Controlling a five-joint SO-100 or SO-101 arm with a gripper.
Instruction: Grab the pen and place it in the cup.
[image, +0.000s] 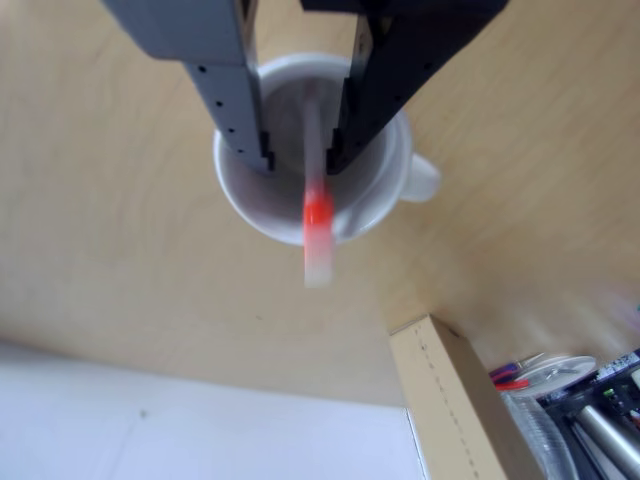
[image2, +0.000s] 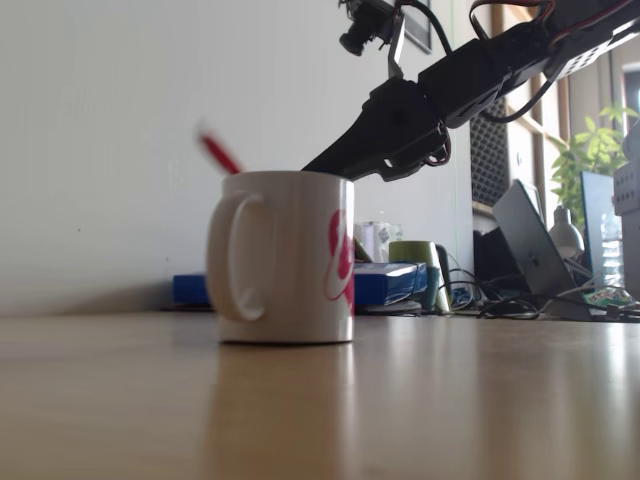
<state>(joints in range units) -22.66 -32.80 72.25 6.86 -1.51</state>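
In the other view my gripper (image: 300, 163) hangs straight over the mouth of the white cup (image: 240, 200). Its grey and black fingers stand apart, so it is open. The pen (image: 317, 215) is a blurred white stick with an orange-red cap. It stands in the cup close to the black finger (image: 350, 130), and its capped end pokes out over the rim. In the fixed view the cup (image2: 280, 260) shows its handle and a pink shape. The pen's red end (image2: 215, 150) sticks up, blurred, above the rim on the left. The gripper (image2: 322, 168) reaches down to the rim from the right.
A cardboard box (image: 450, 400) and clear plastic clutter (image: 565, 410) lie at the lower right of the other view, on the wooden table. In the fixed view a blue box (image2: 385, 283), a green mug (image2: 415, 258) and a laptop (image2: 530, 250) stand behind the cup.
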